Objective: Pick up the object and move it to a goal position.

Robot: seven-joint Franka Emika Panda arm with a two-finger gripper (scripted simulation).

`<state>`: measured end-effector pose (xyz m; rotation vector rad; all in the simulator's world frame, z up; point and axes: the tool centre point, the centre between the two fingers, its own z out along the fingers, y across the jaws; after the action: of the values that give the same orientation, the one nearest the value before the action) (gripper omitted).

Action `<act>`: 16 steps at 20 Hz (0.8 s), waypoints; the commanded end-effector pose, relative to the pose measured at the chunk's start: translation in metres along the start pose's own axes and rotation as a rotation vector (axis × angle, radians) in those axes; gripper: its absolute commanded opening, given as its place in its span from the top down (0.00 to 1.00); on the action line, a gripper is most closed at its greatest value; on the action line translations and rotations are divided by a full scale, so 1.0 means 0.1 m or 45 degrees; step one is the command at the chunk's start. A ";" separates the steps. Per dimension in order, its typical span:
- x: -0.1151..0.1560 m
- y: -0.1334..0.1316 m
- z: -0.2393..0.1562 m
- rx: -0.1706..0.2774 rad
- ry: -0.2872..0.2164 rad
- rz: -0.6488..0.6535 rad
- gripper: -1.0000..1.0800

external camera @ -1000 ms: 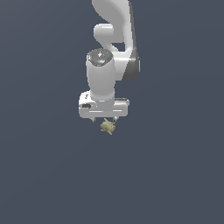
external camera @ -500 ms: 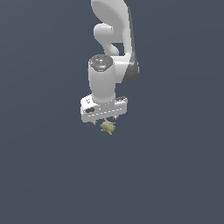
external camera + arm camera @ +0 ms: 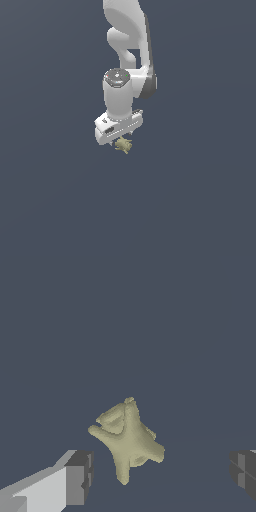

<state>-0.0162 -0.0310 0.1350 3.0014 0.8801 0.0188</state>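
The white arm reaches straight down, its hand (image 3: 118,139) pointing at the tabletop (image 3: 200,200). The fingers (image 3: 80,476) stand spread wide, and the olive-tan object (image 3: 127,438) lies between them, touching neither.

surface: plain dark slate-blue ground (image 3: 200,200) | markings: uniform, featureless

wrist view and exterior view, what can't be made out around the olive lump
- Exterior view: the pincer fingertips show below its white body, but any contact with the olive lump is unclear.
- Wrist view: both pads show, left and right of the lump; the lump's underside is hidden.
- No goal marker shows in either view.
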 end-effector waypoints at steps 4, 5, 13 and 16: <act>-0.05 -0.06 0.11 0.005 -0.004 -0.202 0.04; -0.06 -0.07 0.13 0.007 -0.005 -0.238 0.04; -0.12 -0.15 0.27 0.016 -0.006 -0.500 0.04; -0.13 -0.17 0.30 0.019 -0.005 -0.570 0.04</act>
<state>-0.0349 -0.0247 0.1060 2.7622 1.4880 0.0011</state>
